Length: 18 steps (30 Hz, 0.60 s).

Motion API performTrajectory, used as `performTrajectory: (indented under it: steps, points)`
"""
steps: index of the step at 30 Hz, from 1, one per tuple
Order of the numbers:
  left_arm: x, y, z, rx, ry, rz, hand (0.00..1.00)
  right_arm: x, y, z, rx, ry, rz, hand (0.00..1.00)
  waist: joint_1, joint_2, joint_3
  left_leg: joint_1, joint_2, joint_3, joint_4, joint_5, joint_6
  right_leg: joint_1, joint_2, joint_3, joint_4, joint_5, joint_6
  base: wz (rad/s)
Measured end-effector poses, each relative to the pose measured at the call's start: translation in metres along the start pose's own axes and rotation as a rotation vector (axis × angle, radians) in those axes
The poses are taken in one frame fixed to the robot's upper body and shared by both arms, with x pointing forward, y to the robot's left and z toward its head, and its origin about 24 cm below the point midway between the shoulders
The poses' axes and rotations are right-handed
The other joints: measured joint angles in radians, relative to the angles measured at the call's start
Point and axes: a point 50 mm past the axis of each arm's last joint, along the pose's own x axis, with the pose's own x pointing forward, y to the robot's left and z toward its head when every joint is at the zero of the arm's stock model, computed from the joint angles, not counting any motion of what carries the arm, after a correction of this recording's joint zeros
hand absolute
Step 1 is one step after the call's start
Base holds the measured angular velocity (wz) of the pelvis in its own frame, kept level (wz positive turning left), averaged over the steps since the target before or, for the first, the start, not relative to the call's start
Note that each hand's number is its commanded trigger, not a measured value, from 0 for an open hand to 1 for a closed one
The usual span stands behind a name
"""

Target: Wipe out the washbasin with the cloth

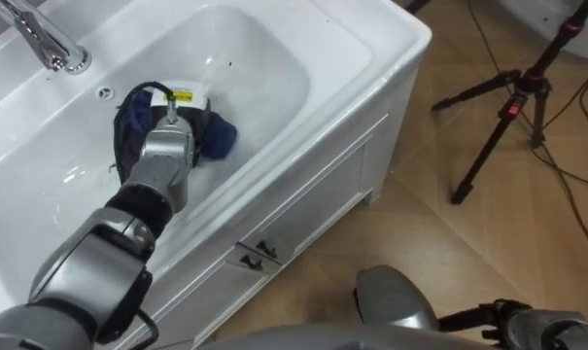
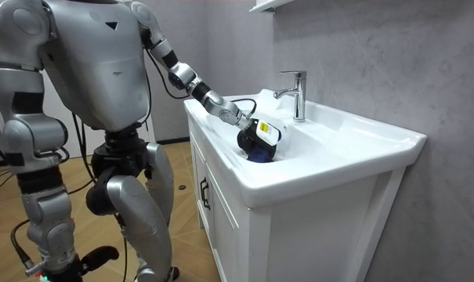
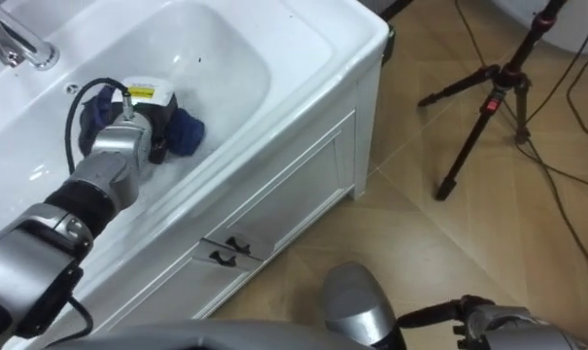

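White basin (image 1: 266, 60): left hand (image 1: 183, 121) clutching blue cloth (image 1: 222, 139), fingers curled.

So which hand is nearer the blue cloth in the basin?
Left. The left hand rests on the blue cloth in the basin; the right hand hangs low, outside the basin.

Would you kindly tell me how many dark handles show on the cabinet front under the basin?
2. The left handle and the right handle sit side by side on the cabinet front, below the basin rim; others may be hidden.
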Motion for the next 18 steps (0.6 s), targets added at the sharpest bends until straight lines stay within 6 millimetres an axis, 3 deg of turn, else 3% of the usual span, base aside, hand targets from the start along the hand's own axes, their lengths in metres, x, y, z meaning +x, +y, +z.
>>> performTrajectory:
  steps: [6,12,18]
  points:
    - [0.0,-0.007,-0.008,0.034,0.033,-0.017,1.0,0.001,0.005,0.0,0.029,-0.003,-0.008,0.0,0.018,-0.003,0.001,0.008,0.003,0.014,-0.004,0.0,-0.001,0.002,0.005,0.006,0.004,0.0,-0.003,-0.04]
    - [0.002,-0.012,-0.036,0.112,0.139,-0.027,1.0,0.001,0.004,-0.001,0.032,0.005,-0.029,0.0,0.029,-0.037,-0.002,-0.011,0.014,0.025,0.0,0.002,-0.009,-0.018,0.015,0.011,-0.001,0.006,-0.013,-0.04]
    - [0.0,-0.02,-0.039,0.172,0.144,0.029,1.0,0.001,0.005,-0.002,0.032,0.008,-0.086,0.0,0.064,-0.045,-0.0059,-0.009,0.024,0.029,0.0,0.001,-0.021,-0.021,0.031,0.022,-0.003,0.012,-0.023,-0.08]
